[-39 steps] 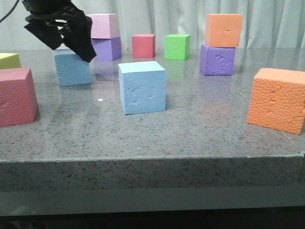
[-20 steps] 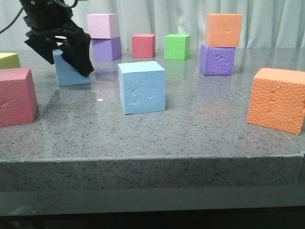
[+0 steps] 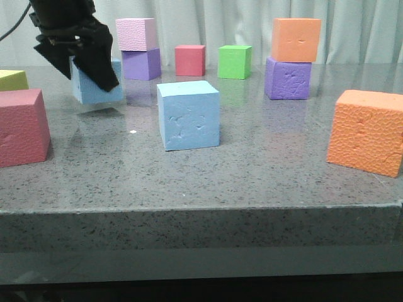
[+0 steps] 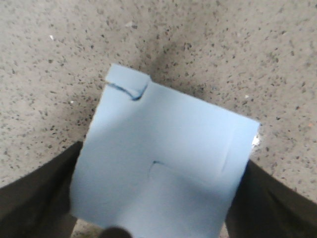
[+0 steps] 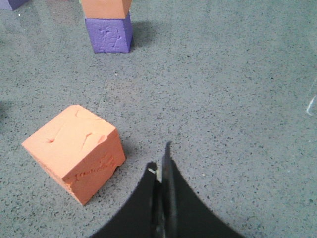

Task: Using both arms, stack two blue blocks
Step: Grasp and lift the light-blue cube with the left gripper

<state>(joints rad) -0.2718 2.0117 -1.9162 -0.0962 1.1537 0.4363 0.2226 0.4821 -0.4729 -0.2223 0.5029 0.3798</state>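
Note:
My left gripper (image 3: 80, 63) is shut on a light blue block (image 3: 94, 87) at the back left and holds it tilted, just above the table. In the left wrist view the block (image 4: 163, 168) fills the space between my black fingers (image 4: 39, 198). The other blue block (image 3: 188, 114), smooth with small dents, stands on the table in the middle, to the right of the held one. My right gripper (image 5: 161, 163) is shut and empty above bare table, next to an orange cube (image 5: 74, 148). It does not show in the front view.
A dark red cube (image 3: 22, 126) and a yellow cube (image 3: 12, 79) sit at the left. A pink-on-purple stack (image 3: 138, 55), a red cube (image 3: 189, 60), a green cube (image 3: 234, 61) and an orange-on-purple stack (image 3: 291, 58) line the back. A large orange cube (image 3: 368, 131) is at the right.
My left gripper came down around the blue block at the back left, closed on it, and has lifted it slightly off the table, tilted. The middle blue block has not moved.

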